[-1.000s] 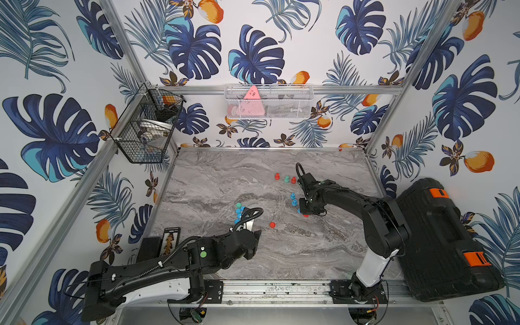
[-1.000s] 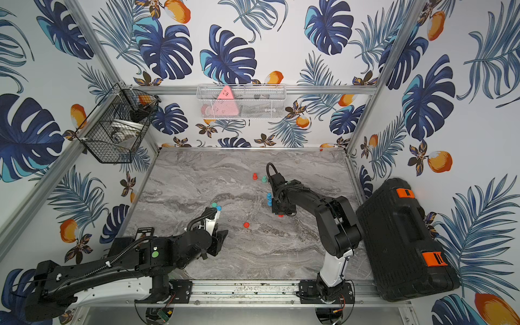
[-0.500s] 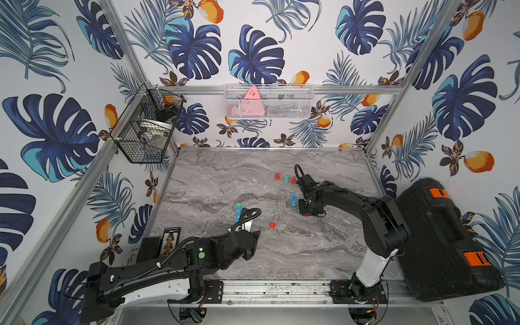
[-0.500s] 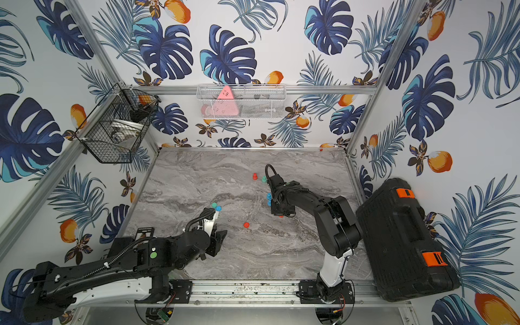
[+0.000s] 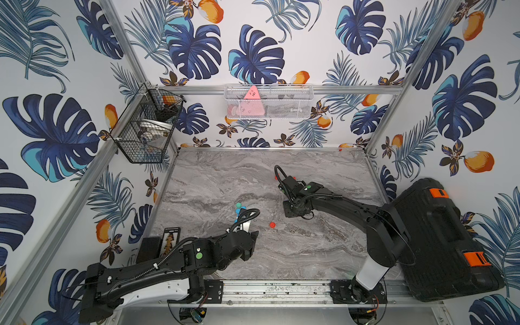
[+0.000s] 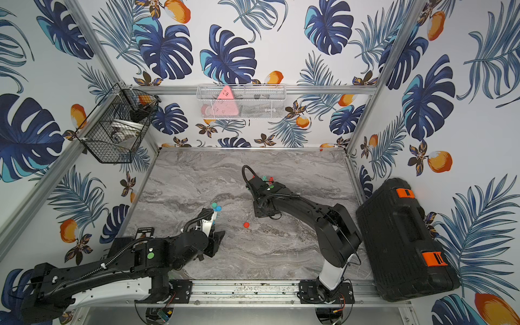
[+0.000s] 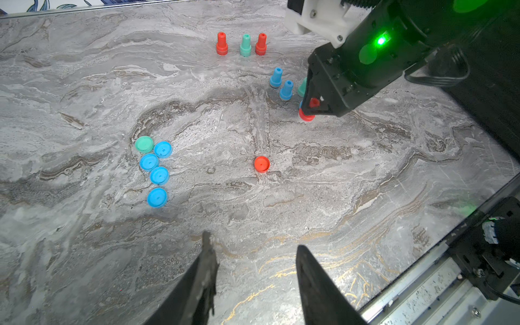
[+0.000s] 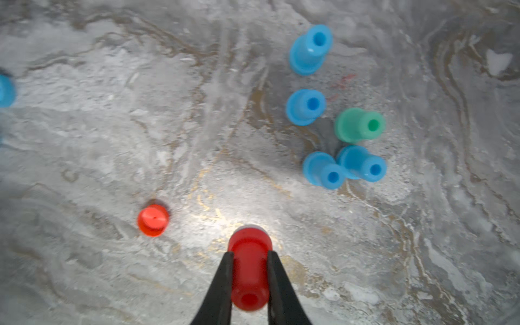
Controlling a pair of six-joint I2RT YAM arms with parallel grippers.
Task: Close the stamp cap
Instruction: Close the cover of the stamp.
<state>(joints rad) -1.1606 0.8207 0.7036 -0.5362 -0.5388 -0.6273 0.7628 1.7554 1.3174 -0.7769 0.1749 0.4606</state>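
**A:** Where do we find the red stamp?

**B:** We see the red stamp (image 8: 249, 270) upright in the right gripper (image 8: 250, 254). Its fingers (image 8: 222, 281) pinch the narrow neck from both sides. The wide base points down at the table (image 8: 112, 140). We cannot tell whether the base touches the marble or hangs just above it.

**A:** And the red cap?

**B:** The red cap (image 8: 153, 220) lies flat on the table by itself, near the red stamp but apart from it. In a top view we see the red cap (image 5: 272, 224) on bare marble between the two grippers.

**A:** What do we make of the left gripper?

**B:** The left gripper (image 7: 254, 242) hangs over the front of the table. Its fingers (image 7: 202, 281) are spread, with only marble showing between them. The red cap lies ahead of it, well apart.

**A:** What else do we have on the table?

**B:** Four blue caps (image 7: 159, 176) lie in a crooked line, with a green cap (image 7: 144, 144) at the far end beside the last blue one. Four blue stamps (image 8: 305, 107) and a green stamp (image 8: 358, 125) stand in a loose cluster near the right gripper. Two of the blue ones stand just beside each other. Farther back we see the far stamps (image 7: 245, 45), two red with a green one between, in a short row. A black case (image 5: 439, 239) sits past the table's right edge.
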